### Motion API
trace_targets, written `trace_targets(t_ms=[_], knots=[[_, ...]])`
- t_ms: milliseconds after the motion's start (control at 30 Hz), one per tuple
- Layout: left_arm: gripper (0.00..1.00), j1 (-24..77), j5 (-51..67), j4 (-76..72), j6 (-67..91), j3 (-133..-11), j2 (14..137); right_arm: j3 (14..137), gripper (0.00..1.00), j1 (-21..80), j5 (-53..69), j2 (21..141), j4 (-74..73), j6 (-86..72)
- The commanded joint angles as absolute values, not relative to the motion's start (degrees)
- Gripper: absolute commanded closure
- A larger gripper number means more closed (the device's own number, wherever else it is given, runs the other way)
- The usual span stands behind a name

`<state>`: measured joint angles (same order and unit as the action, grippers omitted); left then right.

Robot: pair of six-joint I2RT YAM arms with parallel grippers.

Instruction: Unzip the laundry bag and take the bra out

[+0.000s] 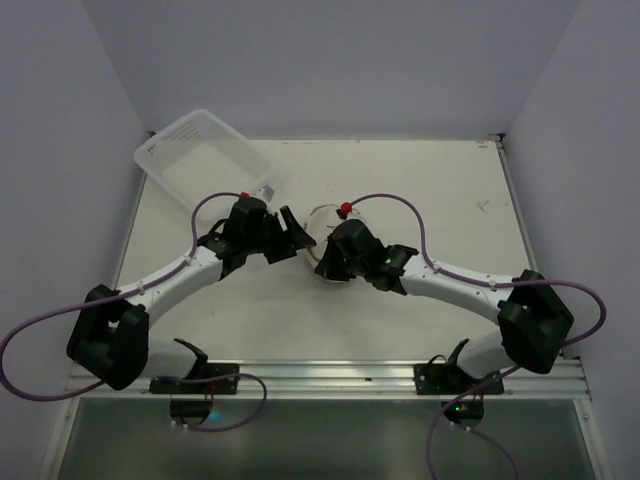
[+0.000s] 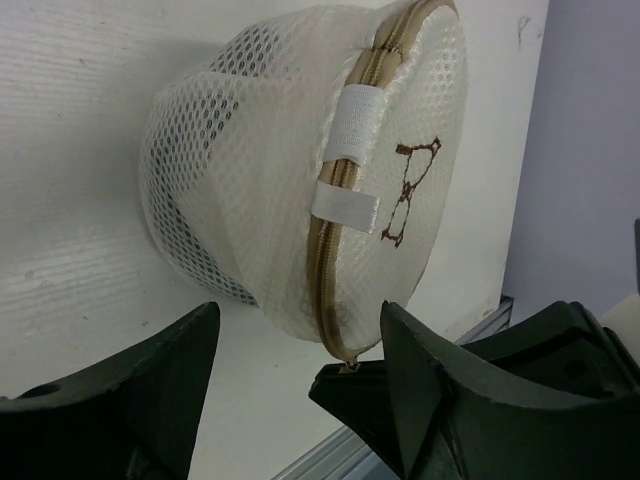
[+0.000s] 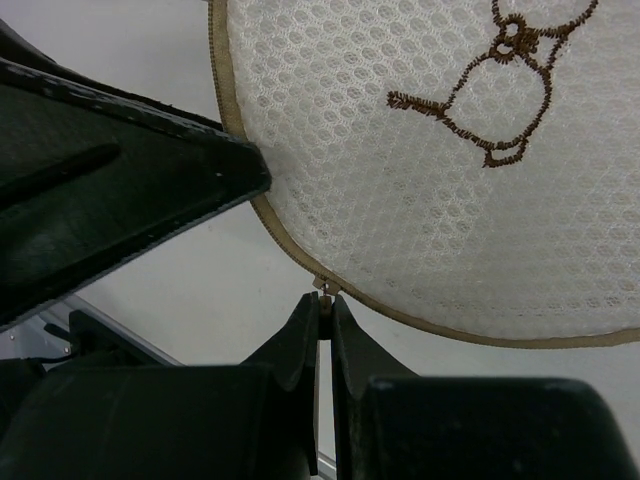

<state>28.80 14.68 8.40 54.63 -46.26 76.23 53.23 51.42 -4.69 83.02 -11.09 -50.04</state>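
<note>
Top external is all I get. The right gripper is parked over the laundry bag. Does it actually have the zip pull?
Observer: Yes. In the right wrist view the right gripper is pinched shut on the small zip pull, at the rim of the laundry bag.
Operator: Has any of the zip opened?
Observer: Not that I can see. In the left wrist view the tan zip is closed along the whole stretch in view, right down to the pull. The rest of the rim is out of sight.
</note>
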Motion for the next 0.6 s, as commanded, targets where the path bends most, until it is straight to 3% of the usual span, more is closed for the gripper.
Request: trace_targets(t_ms=[0,100,133,233,567], knots=[[0.33,30.15,12.30,3.96,56.69,-46.67,77.43,55.81,1.00,52.03,-4.22,83.23,-8.70,-50.19],[0.55,30.41,11.87,3.43,57.30,-46.41,78.92,55.20,1.00,52.03,-4.57,82.62,-9.23,-49.92],[0.71,30.50,11.87,3.34,57.30,-46.32,79.01,54.93,1.00,52.03,-4.57,82.01,-9.32,-49.66],[1.00,30.50,11.25,3.86,56.34,-46.32,78.58,52.74,1.00,51.94,-5.88,80.25,-10.37,-48.87],[1.00,26.81,14.84,9.14,48.70,-47.02,77.52,38.94,1.00,38.33,-10.02,64.52,-17.39,-36.58]])
